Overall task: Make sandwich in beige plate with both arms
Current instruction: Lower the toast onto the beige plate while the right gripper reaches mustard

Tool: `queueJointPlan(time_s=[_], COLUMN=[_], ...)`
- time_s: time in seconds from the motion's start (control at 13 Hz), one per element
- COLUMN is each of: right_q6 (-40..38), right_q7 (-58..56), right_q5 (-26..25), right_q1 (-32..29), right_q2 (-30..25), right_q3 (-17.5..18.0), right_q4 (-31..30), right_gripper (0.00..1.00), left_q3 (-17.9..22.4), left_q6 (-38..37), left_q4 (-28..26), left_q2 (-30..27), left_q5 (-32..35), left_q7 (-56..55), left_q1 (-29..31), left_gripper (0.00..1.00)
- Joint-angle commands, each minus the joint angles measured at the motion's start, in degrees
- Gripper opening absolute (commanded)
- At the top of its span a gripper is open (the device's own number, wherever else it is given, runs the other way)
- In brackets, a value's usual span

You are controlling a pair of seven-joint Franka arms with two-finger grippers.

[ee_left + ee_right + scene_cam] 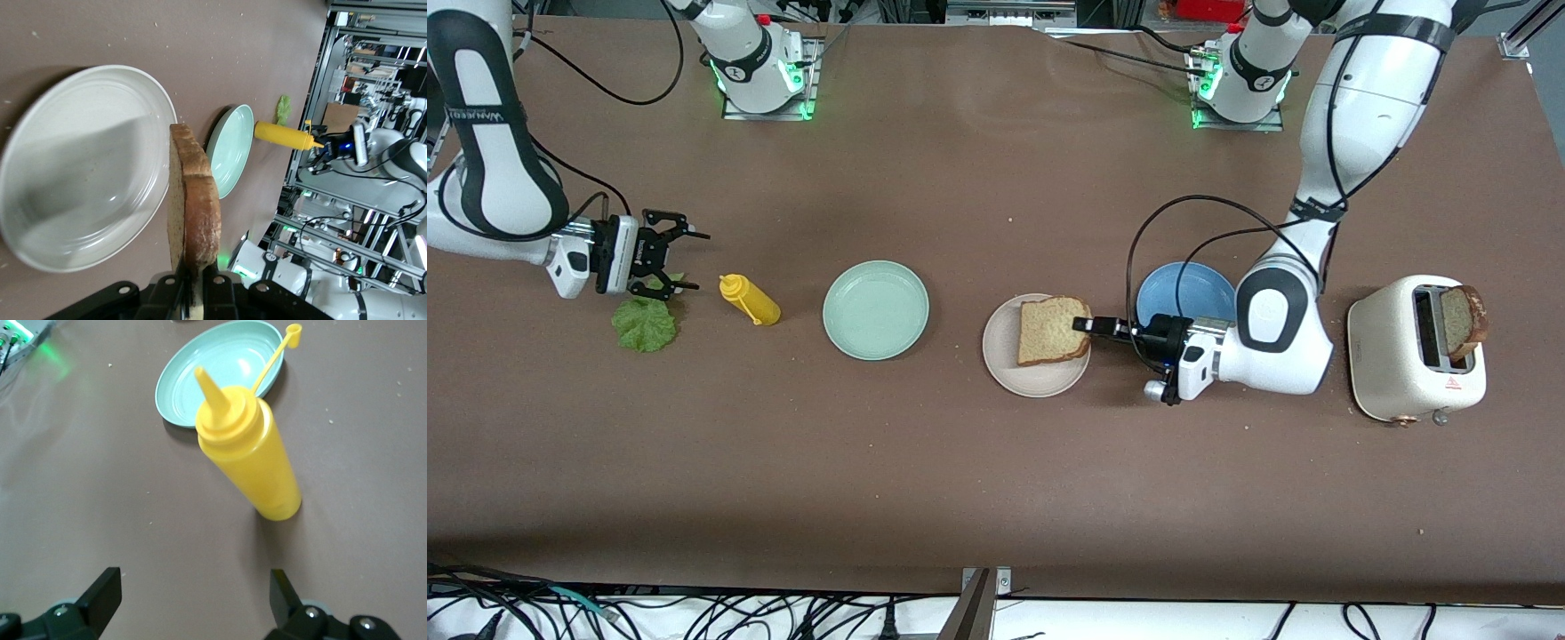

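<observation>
- The left hand (1085,324) is clamped on the edge of a slice of toast (1052,330), holding it over the beige plate (1035,346).
- In the left wrist view the toast (192,200) stands on edge between the black fingers (217,288), its brown crust facing the camera, and the beige plate (80,167) has nothing lying on it.
- The beige plate sits on the brown desk (996,462) near the middle, just beside a blue plate (1185,293) that lies slightly farther from the front camera and toward the left arm's end.
- A cream toaster (1416,347) stands near the left arm's end of the desk, with a second slice of toast (1463,320) sticking up out of one slot.
- A mint-green plate (876,309) lies between the beige plate and a yellow squeeze bottle (750,300), which stands with its nozzle cap off and dangling on its strap.
- The right hand (669,258) is at the right arm's end of the desk, its fingers (100,593) wide apart with nothing between them, above the edge of a green lettuce leaf (645,323).
- The lettuce lies flat on the desk, just beside the yellow bottle and well apart from the beige plate.
</observation>
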Motion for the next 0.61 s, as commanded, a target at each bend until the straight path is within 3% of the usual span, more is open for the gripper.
queueJointPlan(time_s=[0.0, 0.15, 0.23, 0.31, 0.54], right_q6=[0.61, 1.14, 1.4, 1.41, 1.32], right_q7=[-9.85, -14.15, -16.53, -18.12, -19.19], right_q5=[5.77, 8.5, 10.51, 12.45, 14.66], right_q1=[-1.71, -1.98, -1.98, -1.98, -1.45], right_q2=[4.01, 5.95, 7.0, 7.88, 8.42], right_q3=[-0.17, -0.17, -0.17, -0.08, 0.71], right_q4=[0.15, 0.15, 0.15, 0.15, 0.24], right_gripper=[0.98, 0.99, 0.99, 0.99, 0.99], left_q3=[0.7, 0.7, 0.7, 0.79, 1.4], left_q6=[1.88, 2.67, 2.68, 2.68, 2.68], left_q4=[0.75, 0.75, 0.84, 0.75, 0.31], left_q2=[1.79, 2.41, 2.85, 2.85, 2.41], left_q5=[-4.23, -4.41, -4.15, -4.15, -1.88], left_q7=[-0.37, 0.58, 2.42, 5.4, 7.54], left_q1=[-2.68, -3.39, -3.3, -3.04, -2.51], left_gripper=[0.0, 0.0, 0.36, 0.99, 1.0])
